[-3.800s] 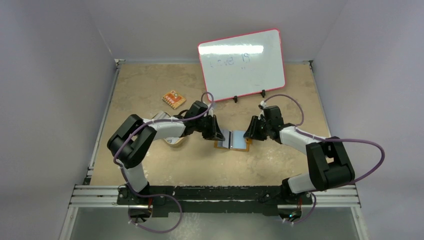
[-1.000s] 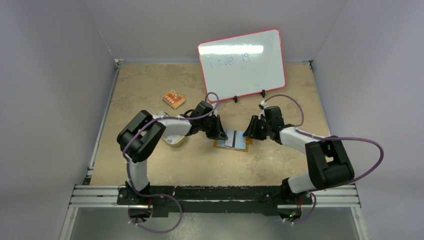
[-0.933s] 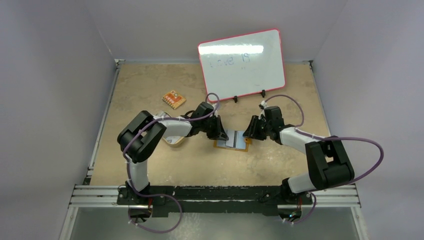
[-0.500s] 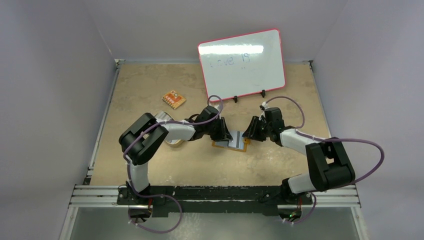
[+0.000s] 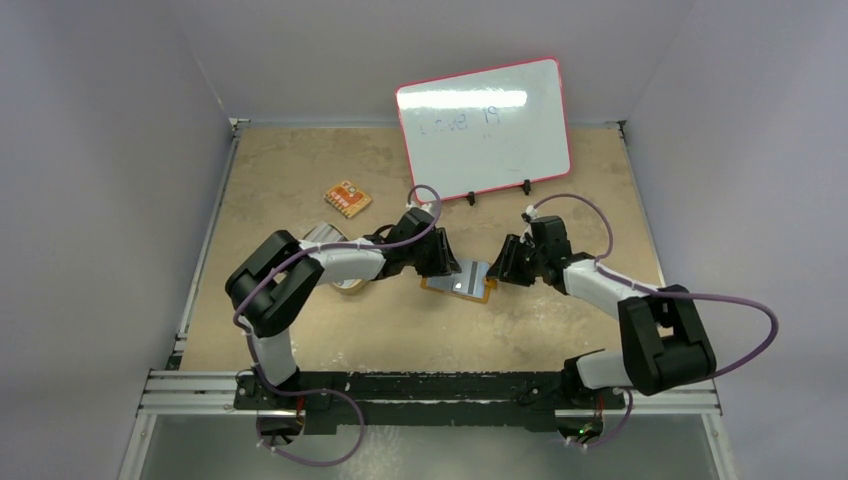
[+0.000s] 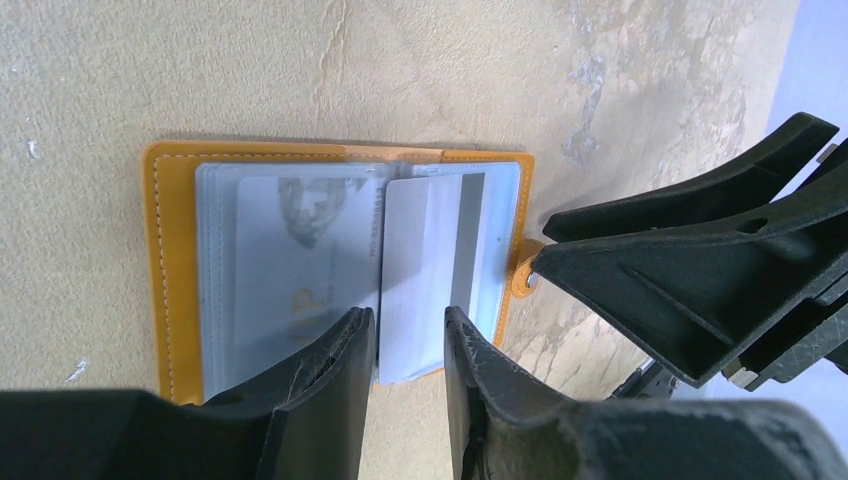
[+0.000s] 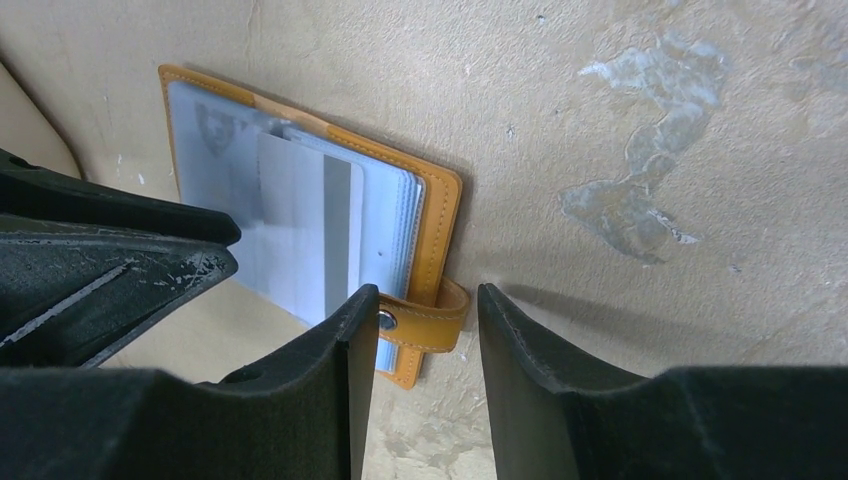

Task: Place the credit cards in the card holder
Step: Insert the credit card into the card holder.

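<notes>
left gripper (image 6: pixel 405 322) half open, holding nothing; credit card (image 6: pixel 420 280) loose under its fingers (image 6: pixel 325 400), sticking out of the card holder (image 6: pixel 160 280); right gripper (image 7: pixel 428 295) open astride the snap tab (image 7: pixel 430 322); a brushing finger could drag it out.

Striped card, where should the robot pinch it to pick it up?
Probably by the end nearest the left gripper, squeezing the two long edges of the striped card from that side. The card lies flat on the card holder, so its faces can't be pinched, and the open jaws are still too narrow to straddle that end.
</notes>
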`<move>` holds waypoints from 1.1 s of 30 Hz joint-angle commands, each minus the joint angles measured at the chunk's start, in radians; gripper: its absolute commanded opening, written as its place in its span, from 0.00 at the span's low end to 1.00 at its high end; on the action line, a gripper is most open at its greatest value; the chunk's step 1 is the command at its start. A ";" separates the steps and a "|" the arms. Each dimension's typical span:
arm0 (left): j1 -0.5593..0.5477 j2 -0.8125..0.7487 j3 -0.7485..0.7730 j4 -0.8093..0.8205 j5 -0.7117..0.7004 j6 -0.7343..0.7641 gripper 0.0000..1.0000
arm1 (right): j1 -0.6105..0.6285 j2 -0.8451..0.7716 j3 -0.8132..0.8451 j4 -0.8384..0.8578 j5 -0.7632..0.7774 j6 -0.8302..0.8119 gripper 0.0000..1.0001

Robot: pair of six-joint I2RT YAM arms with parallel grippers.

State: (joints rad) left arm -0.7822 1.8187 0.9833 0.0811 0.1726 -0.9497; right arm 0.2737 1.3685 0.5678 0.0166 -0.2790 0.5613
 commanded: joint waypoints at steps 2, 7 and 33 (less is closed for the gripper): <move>-0.004 -0.015 0.019 0.028 -0.008 0.020 0.32 | 0.002 0.027 0.002 0.045 -0.003 0.001 0.43; -0.005 0.011 0.024 0.052 0.002 0.019 0.32 | 0.001 0.043 -0.002 0.069 -0.006 0.000 0.43; -0.054 0.066 0.093 0.145 0.026 0.003 0.31 | 0.001 0.086 0.029 0.121 -0.031 -0.040 0.41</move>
State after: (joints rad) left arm -0.8303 1.8851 1.0267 0.1547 0.1864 -0.9508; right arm 0.2737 1.4364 0.5663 0.1303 -0.2871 0.5571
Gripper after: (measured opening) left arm 0.309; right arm 0.417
